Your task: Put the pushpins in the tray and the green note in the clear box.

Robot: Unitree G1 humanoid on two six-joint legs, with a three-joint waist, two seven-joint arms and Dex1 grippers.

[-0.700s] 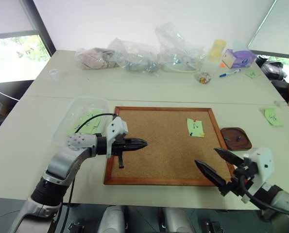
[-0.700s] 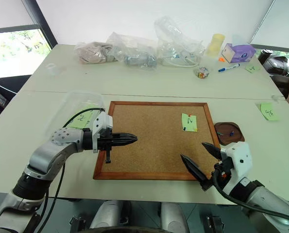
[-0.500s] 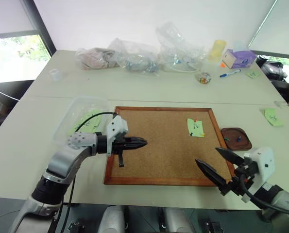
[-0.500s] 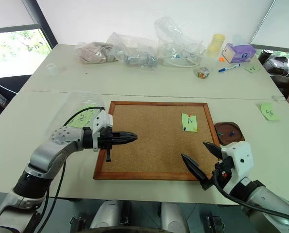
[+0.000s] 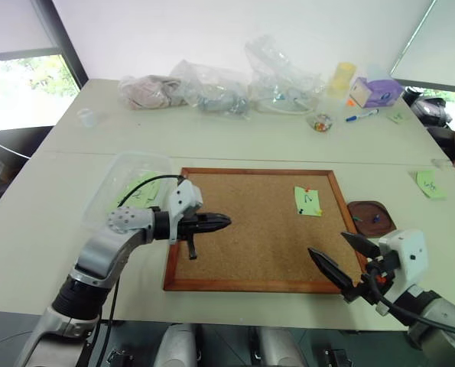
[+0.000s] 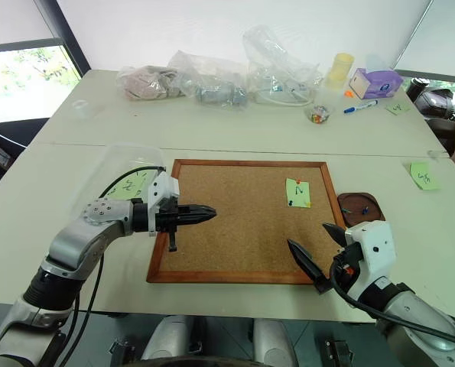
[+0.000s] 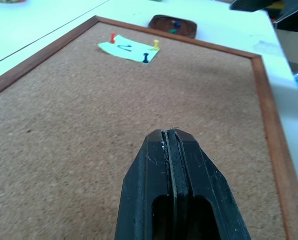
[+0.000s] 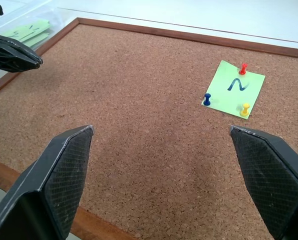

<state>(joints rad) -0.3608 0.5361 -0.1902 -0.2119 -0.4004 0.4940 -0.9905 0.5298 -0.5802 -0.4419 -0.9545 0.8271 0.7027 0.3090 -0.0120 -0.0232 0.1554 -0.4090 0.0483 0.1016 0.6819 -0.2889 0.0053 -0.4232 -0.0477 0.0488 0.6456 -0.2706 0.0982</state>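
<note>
Green note (image 5: 307, 201) pinned flat on the corkboard (image 5: 250, 252), toward its far right corner, black squiggle up, held by 3 pushpins (image 8: 244, 68): red at the far corner, blue and yellow (image 8: 245, 108) along the near edge.

Nearest the robot: right tool (image 5: 348, 264) over the board's near right corner, 2 black fingers spread wide, nothing between them, pointing toward the note but well apart from it. Left tool (image 5: 221, 223) over the board's left part, fingers pressed shut on nothing, pointing across the board to the right, level with the cork and not touching it.

Tray (image 5: 372, 218) on the bench (image 5: 288, 145) just beside the board's right frame, holding a few small pins, blue and green among them. Clear box (image 5: 128, 183) on the bench just off the board's far left corner, partly behind the left arm, with light green notes already inside.

Farther right, another green note (image 5: 430, 184) lying loose on the bench. Along the far edge: clear plastic bags (image 5: 212, 88), a yellow cup (image 5: 342, 76), a purple box (image 5: 376, 92), a blue-capped marker (image 5: 362, 116), a small jar of coloured bits (image 5: 320, 122), a small white cup (image 5: 87, 116) at far left.

Against 0.7 s ago: right tool shifted slightly; left tool, note, pins, tray and box as before.
</note>
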